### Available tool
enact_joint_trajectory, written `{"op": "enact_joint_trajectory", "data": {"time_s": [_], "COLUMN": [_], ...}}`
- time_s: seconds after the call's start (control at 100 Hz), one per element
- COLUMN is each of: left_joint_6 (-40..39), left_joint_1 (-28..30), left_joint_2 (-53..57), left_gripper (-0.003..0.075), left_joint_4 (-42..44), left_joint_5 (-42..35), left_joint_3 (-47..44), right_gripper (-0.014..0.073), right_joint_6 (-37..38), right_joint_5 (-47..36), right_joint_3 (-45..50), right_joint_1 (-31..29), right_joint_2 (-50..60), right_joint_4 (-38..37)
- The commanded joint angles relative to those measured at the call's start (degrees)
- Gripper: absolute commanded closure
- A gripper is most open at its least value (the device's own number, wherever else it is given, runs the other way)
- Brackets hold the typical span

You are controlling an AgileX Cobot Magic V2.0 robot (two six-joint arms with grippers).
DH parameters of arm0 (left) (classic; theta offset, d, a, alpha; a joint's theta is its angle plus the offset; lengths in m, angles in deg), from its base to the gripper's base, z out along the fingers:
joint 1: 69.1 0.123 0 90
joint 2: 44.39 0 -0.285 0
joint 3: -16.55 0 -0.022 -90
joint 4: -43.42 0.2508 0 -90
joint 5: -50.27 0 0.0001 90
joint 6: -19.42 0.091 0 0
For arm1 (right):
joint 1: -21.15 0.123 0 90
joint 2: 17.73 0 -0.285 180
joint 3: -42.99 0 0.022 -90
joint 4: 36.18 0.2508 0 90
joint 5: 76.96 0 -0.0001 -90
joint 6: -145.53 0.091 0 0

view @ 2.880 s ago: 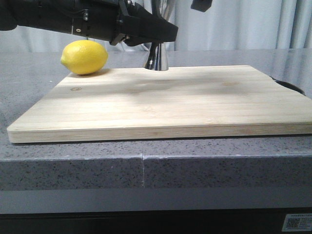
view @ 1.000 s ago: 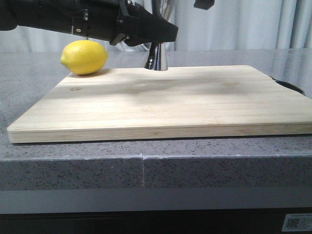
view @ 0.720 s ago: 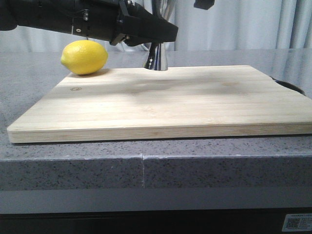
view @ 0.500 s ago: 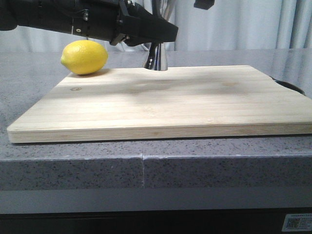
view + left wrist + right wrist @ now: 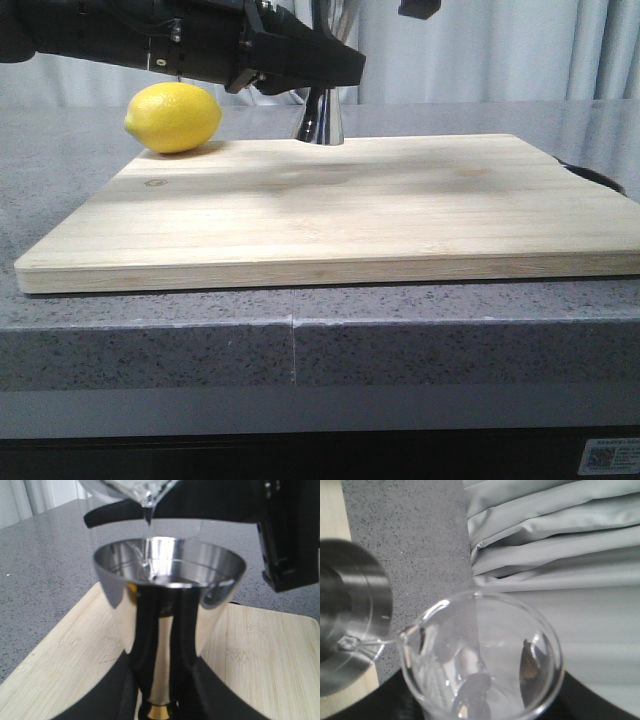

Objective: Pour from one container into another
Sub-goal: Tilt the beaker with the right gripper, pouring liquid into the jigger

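Observation:
The steel jigger (image 5: 167, 605) is held upright above the wooden cutting board (image 5: 350, 200). My left gripper (image 5: 160, 700) is shut on its narrow gold-tinted waist. In the front view only its lower cone (image 5: 320, 122) shows below the left gripper (image 5: 305, 62). The clear glass beaker (image 5: 480, 655) is tilted above it, spout (image 5: 146, 492) over the upper cup, and a thin stream of clear liquid runs into the jigger (image 5: 350, 630). My right gripper (image 5: 480, 712) is shut on the beaker; only a black corner of the right gripper (image 5: 418, 8) shows in the front view.
A yellow lemon (image 5: 172, 117) rests at the board's far left corner, close to the left arm. A dark object (image 5: 592, 177) pokes out behind the board's right edge. Grey stone counter (image 5: 420, 340) surrounds the board, and grey curtains (image 5: 520, 45) hang behind.
The visible corner of the right gripper has shifted slightly up and right since the oldest frame. The left arm, jigger and lemon have not moved.

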Motion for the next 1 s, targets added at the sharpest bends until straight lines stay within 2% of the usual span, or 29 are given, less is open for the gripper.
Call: {"op": "enact_joint_trajectory", "data": {"time_s": [0.0,0.99], "left_joint_6": [0.0,0.0], "left_joint_1": [-0.4,-0.4], "left_joint_2": [2.7,2.7], "left_gripper": [0.0739,0.0739], "left_joint_4": [-3.9,-3.9], "left_joint_5": [3.3,3.3], "left_joint_3": [1.7,1.7], "right_gripper": [0.0378,0.0378], "right_joint_6": [-0.2,0.4], "right_joint_5": [-1.5,-1.4], "right_joint_3": [-2.3,-2.3], "right_joint_1": [0.1,0.1], "right_joint_2": [2.7,2.7], "right_joint_4": [-2.1,-2.6]}}
